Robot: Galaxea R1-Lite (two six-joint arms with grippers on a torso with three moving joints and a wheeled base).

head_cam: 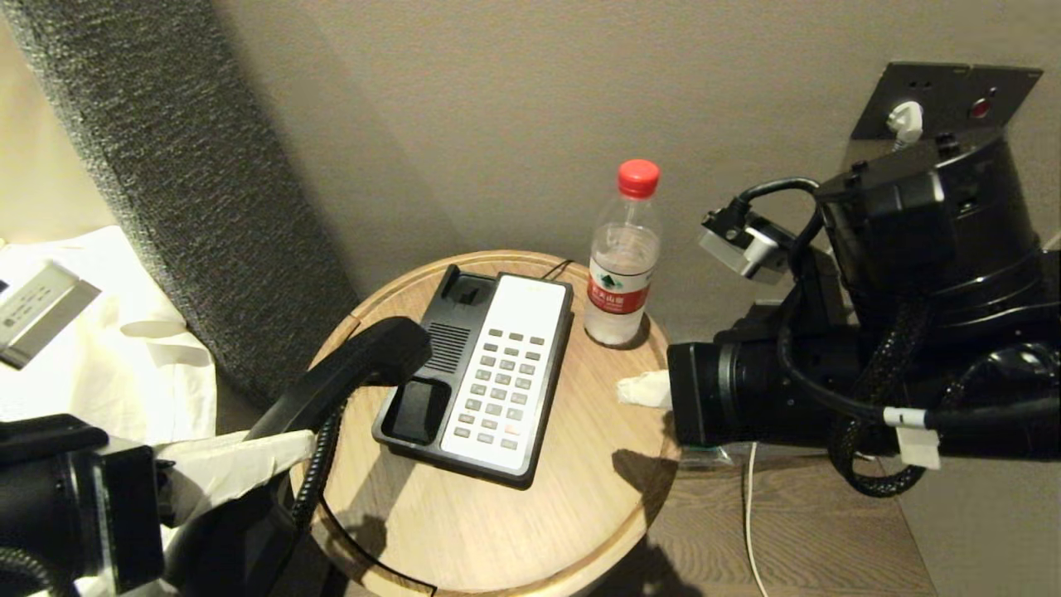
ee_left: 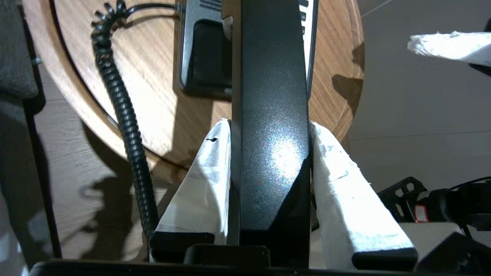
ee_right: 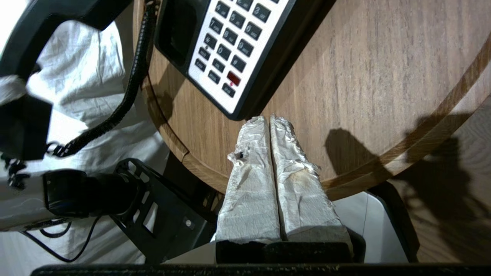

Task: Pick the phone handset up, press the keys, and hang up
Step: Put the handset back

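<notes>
Currently, the phone handset point(head_cam: 348, 373) is being held clamped between the tissue-wrapped fingers point(ee_left: 203, 184) of the left hand point(ee_left: 268, 126) at the lower left of the head frame, raised beside the phone base point(head_cam: 485, 365) on the round counter point(head_cam: 580, 497). The right hand point(ee_right: 270, 122), fingers pressed together on nothing, is being kept at the counter's right edge.

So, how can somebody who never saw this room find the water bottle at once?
Find the round wooden table by the beige wall. On it lies a black-and-white phone base, and the water bottle stands upright just beyond that base's far right corner. It is the only clear thing there, with a red cap and a red label.
</notes>
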